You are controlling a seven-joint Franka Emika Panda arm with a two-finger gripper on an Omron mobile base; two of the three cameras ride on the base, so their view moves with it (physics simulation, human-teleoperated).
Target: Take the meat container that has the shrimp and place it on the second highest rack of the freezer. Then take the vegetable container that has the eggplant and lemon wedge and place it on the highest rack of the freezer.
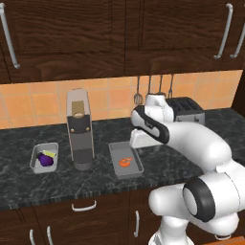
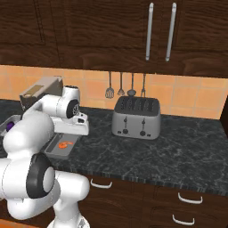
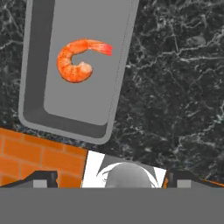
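The grey meat container (image 1: 115,154) lies on the dark counter with an orange shrimp (image 1: 125,162) in it. My gripper (image 1: 138,139) hangs just above the container's back right corner, touching nothing. In the hand view the container (image 3: 37,65) and its shrimp (image 3: 76,61) sit upper left, and my gripper (image 3: 111,178) is open, its fingertips (image 3: 43,177) far apart. From the right base view, the container (image 2: 51,151) lies below my hand (image 2: 79,125). The vegetable container (image 1: 36,160) holds a purple eggplant (image 1: 45,161) and a lemon wedge (image 1: 50,153), left of the coffee machine.
A tall coffee machine (image 1: 79,129) stands between the two containers. A silver toaster (image 2: 136,116) sits to the right by the tiled wall, under hanging utensils (image 2: 121,87). Dark cabinets hang overhead. The counter's front edge (image 1: 95,194) runs just before the containers.
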